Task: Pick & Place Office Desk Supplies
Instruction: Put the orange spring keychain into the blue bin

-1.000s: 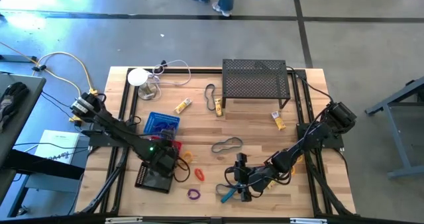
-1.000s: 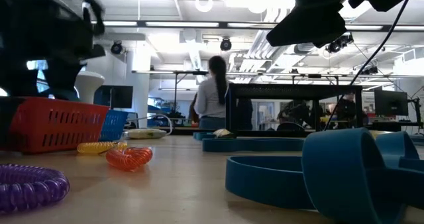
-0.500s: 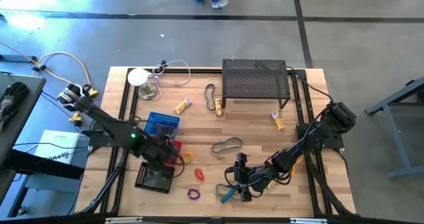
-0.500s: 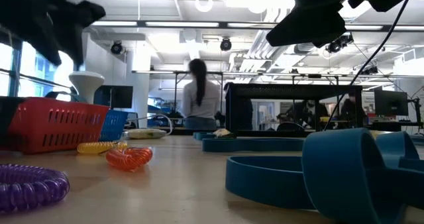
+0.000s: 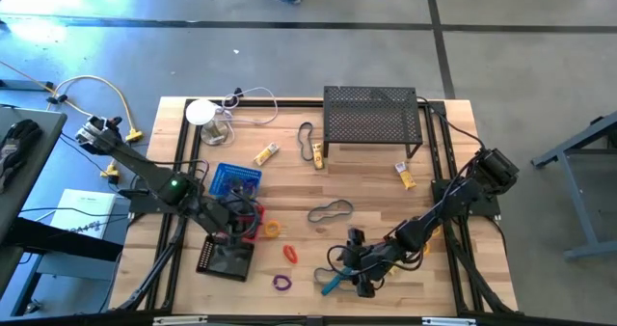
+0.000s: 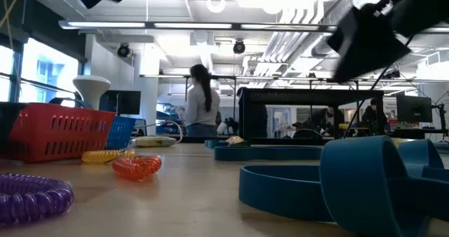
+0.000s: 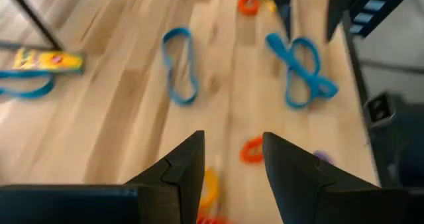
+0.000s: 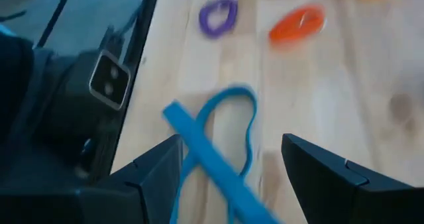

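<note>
Left gripper [image 5: 241, 220] positioned over the red basket [image 5: 247, 216] at the table's left front, fingers [image 7: 179, 171] parted with nothing between them. Right gripper [image 5: 359, 268] positioned low at the front centre, jaws spread wide and empty, directly above the blue elastic loop [image 8: 215, 141]. That loop lies flat at the front edge, twisted into a figure-eight, long axis running diagonally from front-left toward the gripper (in the low view it fills the foreground [image 6: 337, 184]). Grey-blue loop [image 5: 330, 210] at table centre: flat, pinched in the middle, long axis running left to right. Blue loop [image 5: 307, 138] just left of the black mesh shelf [image 5: 372, 119]: long axis front to back. Yellow-and-white tubes: one [image 5: 267, 153] behind the blue basket [image 5: 234, 179], tilted, pointing back-right; one [image 5: 318, 156] at the shelf's left front leg, lengthwise front to back; one [image 5: 406, 175] at the right front leg, tilted. Small coiled rings grouped between the two grippers: yellow [image 5: 273, 230] just beside the red basket, orange [image 5: 289, 254] in front of it, purple [image 5: 281, 283] nearest the front edge. White round device [image 5: 201, 112] at the back-left corner, cable attached. Person [image 6: 198, 111] standing in the room behind.
</note>
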